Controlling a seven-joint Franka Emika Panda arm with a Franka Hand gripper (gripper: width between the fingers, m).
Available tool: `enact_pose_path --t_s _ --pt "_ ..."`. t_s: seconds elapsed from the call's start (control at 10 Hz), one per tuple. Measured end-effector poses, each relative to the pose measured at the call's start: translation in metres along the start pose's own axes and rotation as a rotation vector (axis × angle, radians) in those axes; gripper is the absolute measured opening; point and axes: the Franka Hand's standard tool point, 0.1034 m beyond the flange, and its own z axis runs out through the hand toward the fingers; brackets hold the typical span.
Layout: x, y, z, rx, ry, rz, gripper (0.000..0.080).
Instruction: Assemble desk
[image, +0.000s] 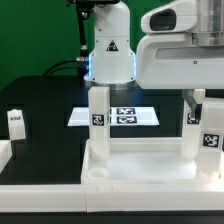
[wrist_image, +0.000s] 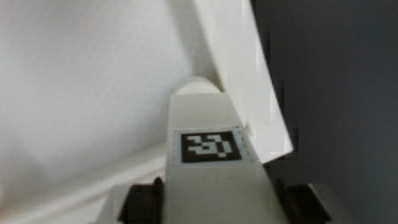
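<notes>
One leg (wrist_image: 217, 150) is sitting clamped between the gripper (wrist_image: 228, 203) jaws at the tabletop (image: 140, 165) 3 o'clock end, a second leg (image: 97, 115) is standing upright at 9 o'clock, a third leg (image: 15, 123) is sitting loose farther out, and the marker board (image: 115, 116) is lying behind at 12 o'clock.

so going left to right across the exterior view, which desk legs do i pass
lone leg lying off the tabletop → upright leg at the tabletop's left end → tagged leg at the picture's right edge
</notes>
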Motion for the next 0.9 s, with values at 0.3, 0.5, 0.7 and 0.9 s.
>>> enact_pose_path --t_s 0.3,0.5,0.7,0.9 --pt "-0.0104 -0.0075 0.0025 0.017 -0.006 0.427 0.0288" --pt "-0.0074 -0.0077 0.0023 0.046 -0.028 0.634 0.0288" --pt "-0.0089 -0.0090 0.0027 0.045 -0.028 0.618 0.0288" --pt "-0.0098 -0.0029 0.0042 0.018 0.018 0.253 0.0292"
